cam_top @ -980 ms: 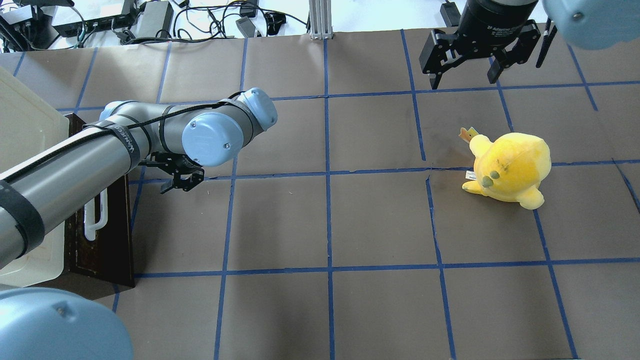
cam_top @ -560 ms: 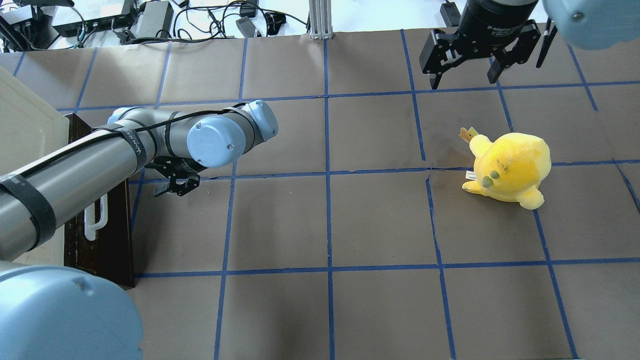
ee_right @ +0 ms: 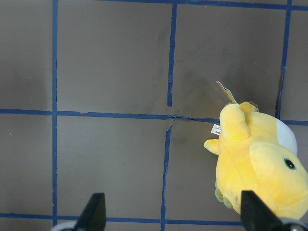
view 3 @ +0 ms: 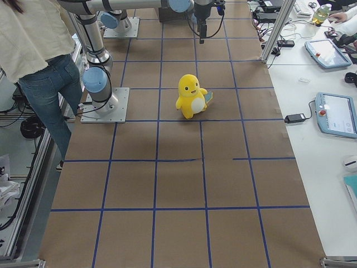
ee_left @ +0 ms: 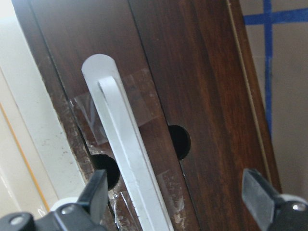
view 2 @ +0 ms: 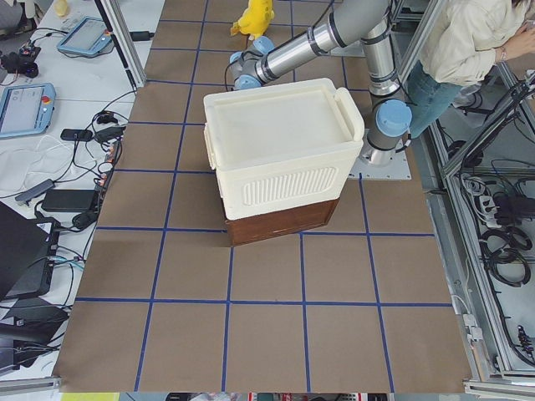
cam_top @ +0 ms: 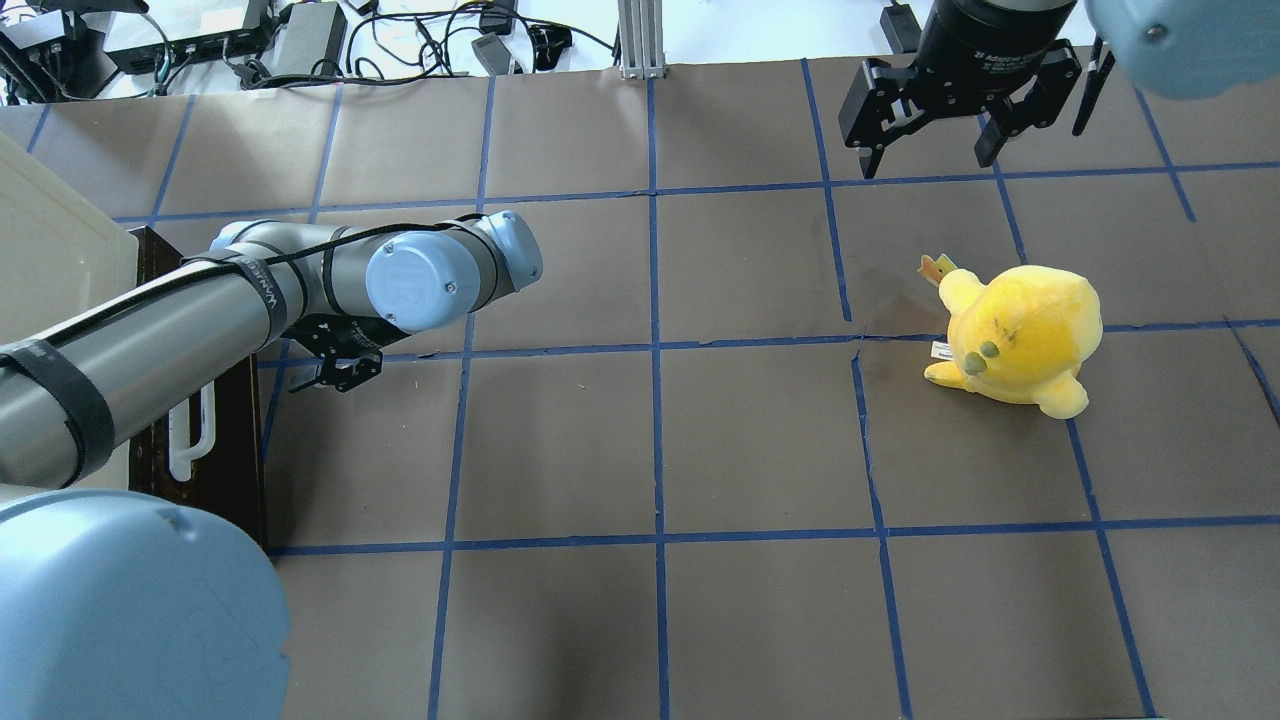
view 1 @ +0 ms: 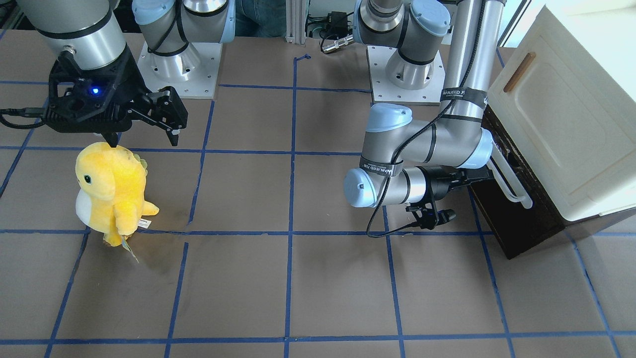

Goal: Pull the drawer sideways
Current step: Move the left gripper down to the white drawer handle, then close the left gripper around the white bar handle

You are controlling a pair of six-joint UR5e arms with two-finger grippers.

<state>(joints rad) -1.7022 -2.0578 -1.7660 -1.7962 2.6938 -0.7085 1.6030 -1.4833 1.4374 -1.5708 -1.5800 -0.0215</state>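
Note:
The drawer's dark brown front [cam_top: 225, 480] sits under the cream cabinet at the table's left, with its long white bar handle [cam_top: 192, 445]; no inside shows. It also shows in the front view [view 1: 519, 223]. My left gripper [cam_top: 312, 366] is open, fingers pointing at the drawer front. In the left wrist view the handle [ee_left: 127, 154] lies between its fingers [ee_left: 94, 192], nearer the left one, untouched. My right gripper [cam_top: 930, 150] is open and empty, high at the far right.
A yellow plush toy [cam_top: 1015, 335] stands on the right half of the table, below my right gripper; it shows in the right wrist view [ee_right: 260, 163]. The cream cabinet [view 1: 561, 114] with a small brown handle [view 1: 518, 72] sits above the drawer. A person [view 3: 39, 50] stands behind the robot.
My left gripper has moved left, closer to the drawer front and its handle. The right arm and the plush toy have not moved.

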